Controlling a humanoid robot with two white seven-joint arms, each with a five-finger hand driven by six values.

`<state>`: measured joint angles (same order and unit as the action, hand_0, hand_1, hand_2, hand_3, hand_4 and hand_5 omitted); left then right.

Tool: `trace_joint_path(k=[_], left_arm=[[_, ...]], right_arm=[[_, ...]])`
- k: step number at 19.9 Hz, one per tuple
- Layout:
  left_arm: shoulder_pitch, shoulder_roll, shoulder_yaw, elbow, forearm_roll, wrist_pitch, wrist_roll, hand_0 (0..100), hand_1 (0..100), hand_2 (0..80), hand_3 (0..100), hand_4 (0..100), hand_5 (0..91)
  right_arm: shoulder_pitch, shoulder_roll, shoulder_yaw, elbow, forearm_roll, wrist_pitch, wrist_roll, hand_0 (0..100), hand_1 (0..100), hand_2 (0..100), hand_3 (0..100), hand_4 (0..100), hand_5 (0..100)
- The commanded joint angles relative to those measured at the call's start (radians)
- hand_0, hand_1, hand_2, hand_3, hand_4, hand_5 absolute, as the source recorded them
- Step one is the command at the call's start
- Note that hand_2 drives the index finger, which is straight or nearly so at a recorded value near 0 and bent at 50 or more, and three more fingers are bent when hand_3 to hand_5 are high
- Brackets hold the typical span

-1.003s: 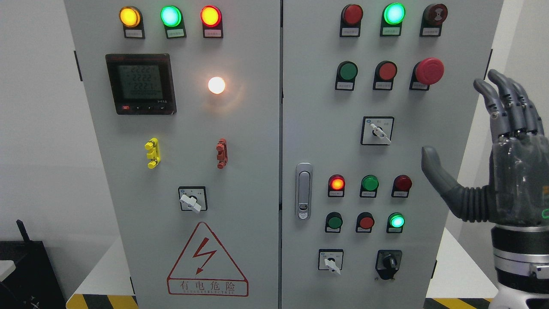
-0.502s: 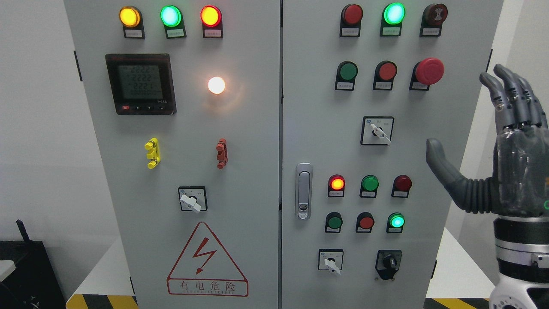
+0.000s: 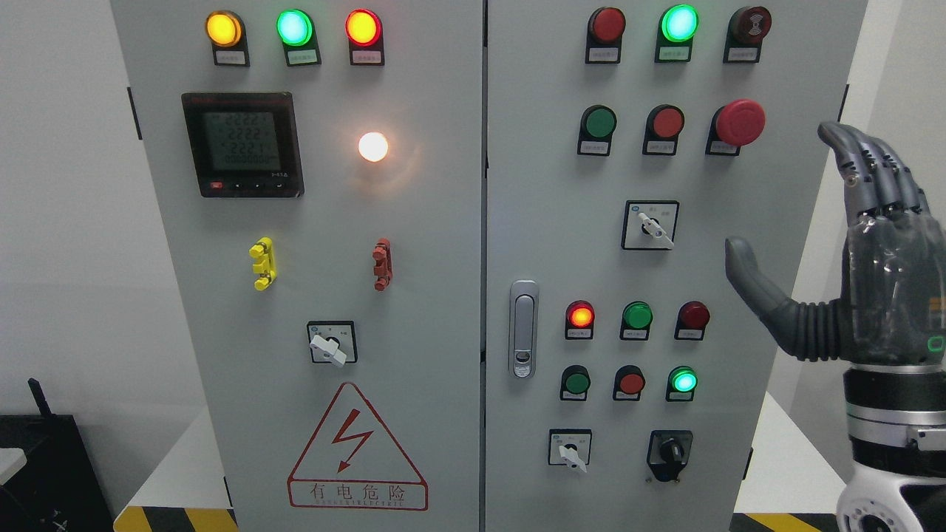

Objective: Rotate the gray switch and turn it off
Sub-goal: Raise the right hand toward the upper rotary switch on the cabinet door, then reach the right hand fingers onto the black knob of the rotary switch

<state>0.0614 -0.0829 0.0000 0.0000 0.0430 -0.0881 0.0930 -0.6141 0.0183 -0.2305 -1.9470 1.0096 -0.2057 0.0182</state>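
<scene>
Gray switch [image 3: 650,225], below the big red button [image 3: 740,122]: a small, stiff, rigid lever, probably best pinched by its white handle. My right hand [image 3: 850,273] hangs open, well apart.

A plain white wall [image 3: 66,222] stands behind, evenly lit. At the lower left sits a black box-like unit [image 3: 37,473]. Yellow-and-black hazard striping [image 3: 174,519] marks the pale floor [image 3: 791,458] along the bottom edge.

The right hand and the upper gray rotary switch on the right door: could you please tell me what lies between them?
In the head view, only bare gray door panel separates the open right hand from the gray rotary switch; the thumb tip is nearest it.
</scene>
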Motion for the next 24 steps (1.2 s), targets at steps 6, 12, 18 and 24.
trace_joint_path(k=[6, 12, 18, 24], left_arm=[[0.000, 0.000, -0.002, 0.014, 0.000, 0.001, 0.001, 12, 39, 0.0, 0, 0, 0.0], [0.000, 0.000, -0.002, 0.014, 0.000, 0.001, 0.001, 12, 39, 0.0, 0, 0, 0.0], [0.000, 0.000, -0.002, 0.014, 0.000, 0.001, 0.001, 12, 39, 0.0, 0, 0, 0.0], [0.000, 0.000, -0.002, 0.014, 0.000, 0.001, 0.001, 12, 39, 0.0, 0, 0, 0.0]], right_arm=[[0.007, 0.058, 0.088, 0.014, 0.000, 0.130, 0.000, 19, 43, 33, 72, 78, 100], [0.010, 0.058, 0.154, 0.013, 0.000, 0.238, 0.000, 10, 42, 40, 73, 80, 100], [0.011, 0.069, 0.181, 0.014, 0.000, 0.268, 0.000, 5, 41, 41, 78, 84, 100], [0.010, 0.071, 0.195, 0.022, 0.003, 0.296, 0.000, 4, 44, 45, 82, 87, 100]])
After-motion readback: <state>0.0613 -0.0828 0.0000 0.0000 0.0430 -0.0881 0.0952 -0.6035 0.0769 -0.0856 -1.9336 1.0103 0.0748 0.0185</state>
